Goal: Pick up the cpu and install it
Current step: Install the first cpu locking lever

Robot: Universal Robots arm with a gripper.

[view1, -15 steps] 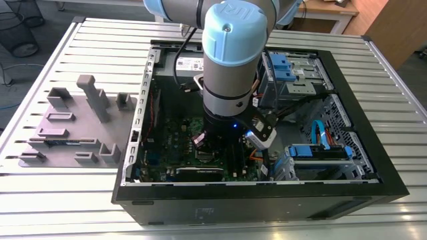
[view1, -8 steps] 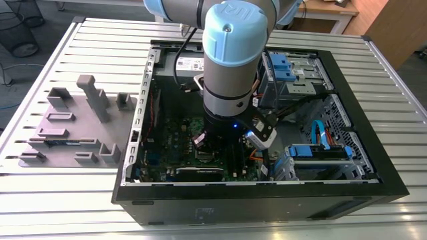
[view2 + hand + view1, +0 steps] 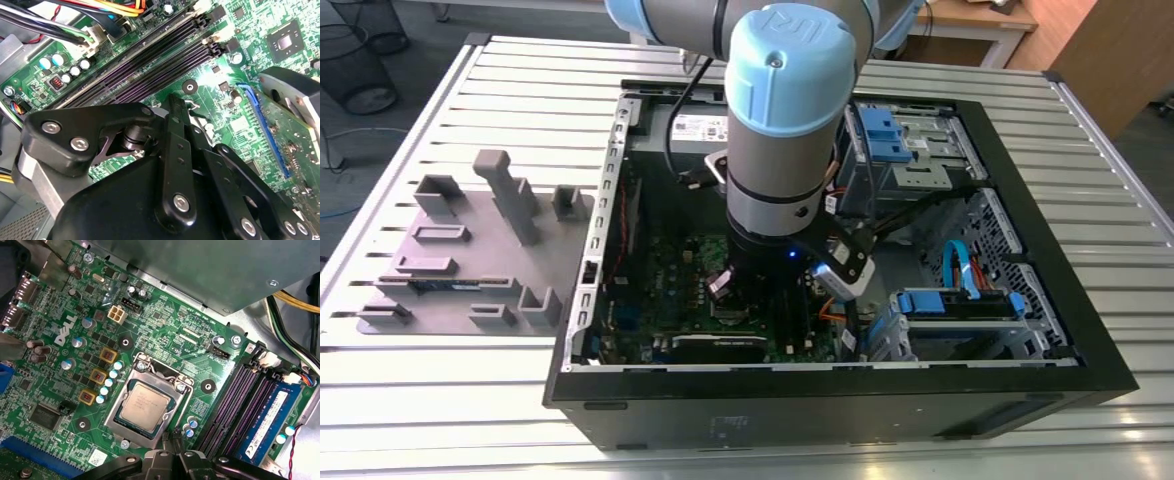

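Bench is ribbed metal, pale slats running across, w/ an open black PC case lying on its side on it. At the exterior view's left of the case sits a grey parts fixture w/ upright posts and slots; a dark-green memory stick lies in one of its slots. Room: grey floor beyond the bench, a black wire-mesh bin at the far corner on the exterior view's left, wooden furniture at the far corner on that view's right.

Arm, light-blue caps & grey tube, reaches straight down into the case over the green motherboard. Blue drive caddies stand along the case's far side, another blue-trimmed bay at the near side on the exterior view's right.

In the first wrist view the cpu, dull silvery top, lies flat & square inside the metal socket frame on the board. The frame surrounds it on all sides. Just beside the socket run dark RAM slots, one holding a blue memory module. Yellow-topped components line the socket's other side.

Gripper hangs close above the socket's edge, apart from the cpu. Fingers: black linkages show in both wrist views, and the tips are closed. Nothing seen held.
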